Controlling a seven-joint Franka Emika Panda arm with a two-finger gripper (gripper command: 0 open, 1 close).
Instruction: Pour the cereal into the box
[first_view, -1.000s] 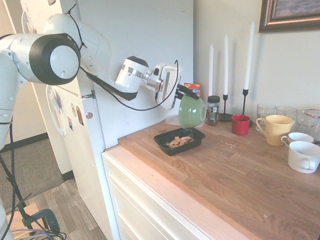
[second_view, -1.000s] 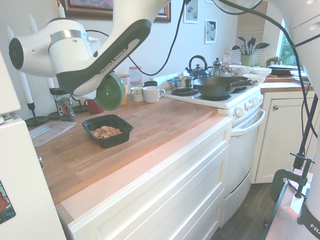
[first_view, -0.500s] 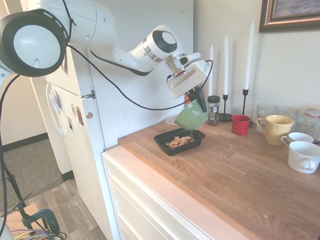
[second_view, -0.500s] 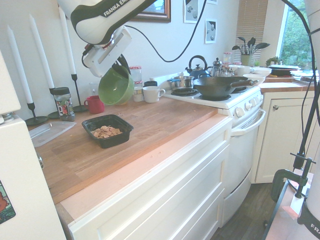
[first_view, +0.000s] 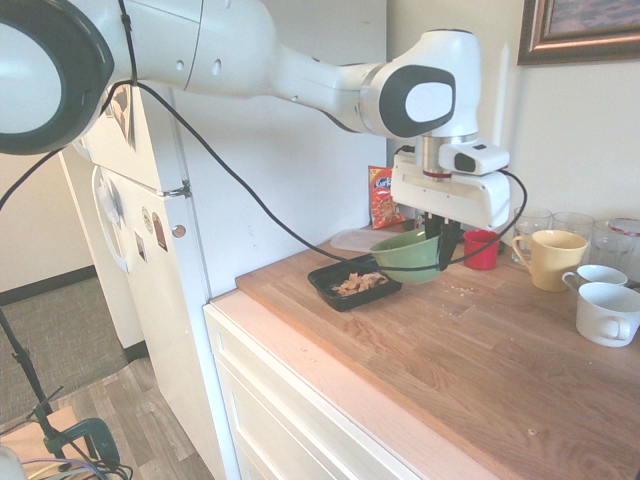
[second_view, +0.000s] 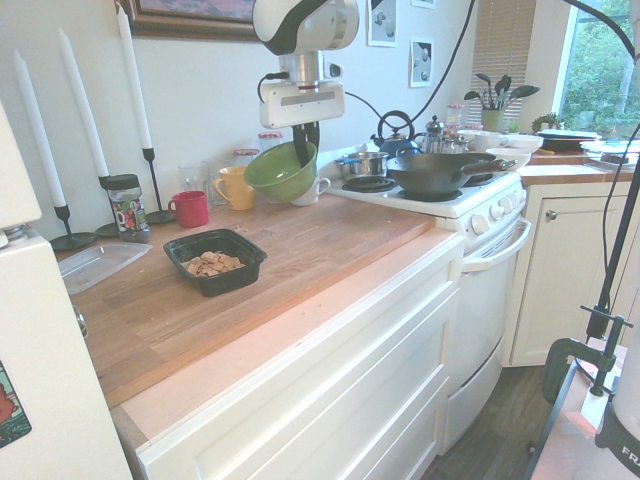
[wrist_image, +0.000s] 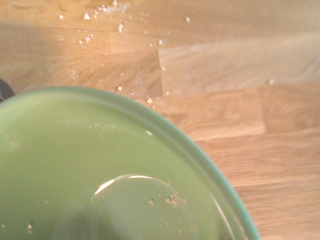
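- 1 green bowl hung in the gripper, whose fingers were pinched tight on its rim; the bowl sat nearly upright, mouth up, above the wooden counter.
- All the cereal that showed lay as a small brown heap inside the box, the black tray on the counter near the fridge side.
- Seen from the wrist, the bowl's inside held only a few crumbs, so by my reading the pouring step was done and the step in hand was carrying the empty bowl off.
- From the second exterior view, the bowl was well apart from the box, over toward the mugs and the stove.
- Crumbs dotted the bare wood under the bowl.
- Next, I judged, the move called for a free patch of counter, a level descent until the base met the wood, and only then spreading the fingers.
- Risk, as I saw it: the red cup and yellow mug stood close by, so a careless lowering could knock them.
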